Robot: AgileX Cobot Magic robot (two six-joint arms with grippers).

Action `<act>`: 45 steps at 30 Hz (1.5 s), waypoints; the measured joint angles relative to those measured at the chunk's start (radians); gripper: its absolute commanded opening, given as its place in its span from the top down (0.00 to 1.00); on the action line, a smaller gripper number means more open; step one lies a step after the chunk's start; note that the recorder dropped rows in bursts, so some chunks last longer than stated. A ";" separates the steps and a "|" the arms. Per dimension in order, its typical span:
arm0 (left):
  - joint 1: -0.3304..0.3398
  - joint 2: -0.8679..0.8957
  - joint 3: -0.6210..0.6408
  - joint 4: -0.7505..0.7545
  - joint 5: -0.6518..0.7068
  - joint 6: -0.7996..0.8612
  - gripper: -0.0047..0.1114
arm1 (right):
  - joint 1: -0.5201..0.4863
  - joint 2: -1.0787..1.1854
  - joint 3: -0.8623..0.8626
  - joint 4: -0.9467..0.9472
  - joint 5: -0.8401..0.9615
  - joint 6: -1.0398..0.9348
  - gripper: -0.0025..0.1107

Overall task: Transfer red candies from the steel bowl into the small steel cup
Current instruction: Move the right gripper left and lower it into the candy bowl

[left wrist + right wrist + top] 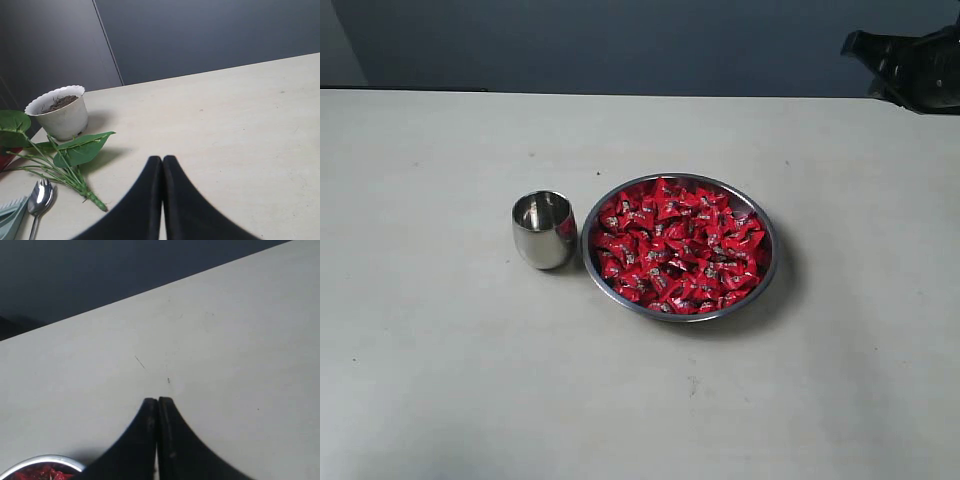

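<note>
The wide steel bowl (593, 212) sits mid-table, heaped with red candies (678, 245). Just to its left stands the small steel cup (544, 229), upright, with no candy visible inside. A black part of the right arm (910, 65) shows at the far upper right of the exterior view, well away from the bowl. In the right wrist view my right gripper (158, 401) is shut with nothing between its fingers, and the bowl's rim (42, 460) with candies (42, 473) peeks in at a corner. My left gripper (162, 159) is shut and empty over bare table.
The left wrist view shows a white pot of soil (60, 112), a green leafy sprig (75, 152), a metal spoon (40, 197) and a pale green object (10, 220) at the edge. A dark wall (620, 45) backs the table.
</note>
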 measured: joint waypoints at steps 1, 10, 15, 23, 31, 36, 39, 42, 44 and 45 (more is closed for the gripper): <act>0.000 0.000 0.000 0.000 0.000 0.000 0.96 | 0.000 0.000 0.000 0.000 0.000 0.000 0.98; 0.000 0.000 0.000 0.000 0.000 0.000 0.96 | 0.000 0.000 0.000 0.000 0.000 0.000 0.98; 0.000 0.000 0.000 0.000 0.000 0.000 0.96 | 0.000 0.000 0.000 0.000 0.000 0.000 0.98; 0.000 0.000 0.000 0.000 0.000 0.000 0.96 | 0.000 0.000 0.000 -0.025 0.024 -0.004 0.98; 0.000 0.000 0.000 0.000 0.000 0.000 0.96 | 0.000 0.000 0.000 -0.034 0.162 -0.041 0.98; 0.000 0.000 0.000 0.000 0.000 0.000 0.96 | 0.000 0.000 0.000 -0.034 0.214 -0.083 0.98; 0.000 0.000 0.000 0.000 0.000 0.000 0.96 | 0.000 0.000 0.000 -0.034 0.250 -0.139 0.98; 0.000 0.000 0.000 0.000 0.000 0.000 0.96 | 0.002 0.000 0.000 -0.032 0.277 -0.191 0.98; 0.000 0.000 0.000 0.000 0.000 0.000 0.96 | 0.011 0.000 0.000 -0.028 0.289 -0.223 0.98; 0.000 0.000 0.000 0.000 0.000 0.000 0.96 | 0.017 0.000 0.000 -0.028 0.294 -0.245 0.98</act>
